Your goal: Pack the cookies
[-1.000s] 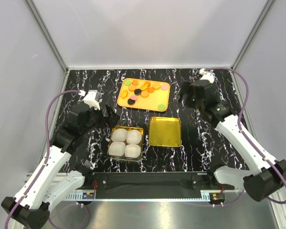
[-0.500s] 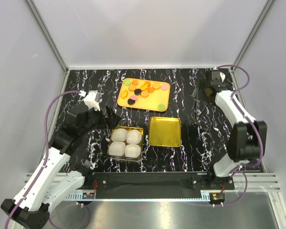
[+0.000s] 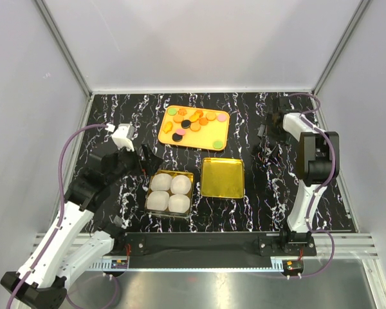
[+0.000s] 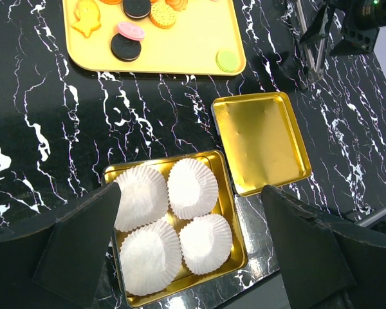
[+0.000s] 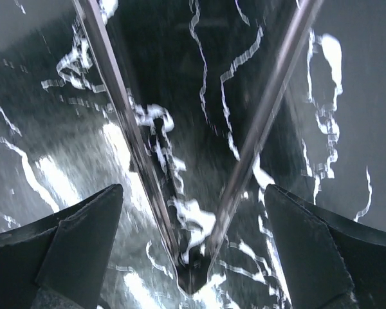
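Note:
The cookies point(image 3: 192, 122) lie on an orange tray point(image 3: 215, 138) at the back middle; several also show in the left wrist view point(image 4: 125, 46). A gold tin point(image 3: 153, 175) point(image 4: 231, 212) holds white paper cups point(image 4: 192, 187). My left gripper point(image 3: 145, 158) point(image 4: 190, 248) is open and empty, hovering above the tin. My right gripper point(image 3: 270, 127) point(image 5: 193, 257) is open at the back right, low over metal tongs point(image 5: 132, 129) point(image 4: 309, 40). Its fingers stand either side of the tongs without touching them.
The gold lid point(image 3: 222, 177) point(image 4: 260, 141) lies open side up, right of the tin. The right arm is folded tightly near the right wall point(image 3: 373, 129). The table is black marble point(image 3: 116, 116).
My right arm has swung back and to the right, folded, and brought its gripper down over the tongs. My left arm has barely moved.

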Controlling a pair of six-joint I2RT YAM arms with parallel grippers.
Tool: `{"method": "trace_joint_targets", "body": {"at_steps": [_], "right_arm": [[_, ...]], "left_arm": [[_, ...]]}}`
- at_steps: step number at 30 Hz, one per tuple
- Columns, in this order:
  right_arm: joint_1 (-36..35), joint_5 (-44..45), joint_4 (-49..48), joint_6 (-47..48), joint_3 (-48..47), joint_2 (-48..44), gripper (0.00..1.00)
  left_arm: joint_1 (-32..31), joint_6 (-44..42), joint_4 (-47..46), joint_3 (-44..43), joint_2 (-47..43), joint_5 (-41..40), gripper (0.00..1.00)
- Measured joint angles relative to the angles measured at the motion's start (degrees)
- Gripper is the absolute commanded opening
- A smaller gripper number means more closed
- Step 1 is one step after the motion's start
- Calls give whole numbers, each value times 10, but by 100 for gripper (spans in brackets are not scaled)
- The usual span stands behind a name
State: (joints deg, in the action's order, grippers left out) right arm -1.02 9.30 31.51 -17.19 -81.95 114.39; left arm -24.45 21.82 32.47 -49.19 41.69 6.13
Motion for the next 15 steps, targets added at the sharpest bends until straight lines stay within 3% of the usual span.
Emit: {"method": "trace_joint_targets", "body": {"at_steps": [6,15], "right_arm": [[1,0,4,16,-58,48,99],[1,-6,9,24,-62,65,93]], "left_arm": [[0,0,0,1,0,2,99],[0,0,0,1,1,2,99]]}}
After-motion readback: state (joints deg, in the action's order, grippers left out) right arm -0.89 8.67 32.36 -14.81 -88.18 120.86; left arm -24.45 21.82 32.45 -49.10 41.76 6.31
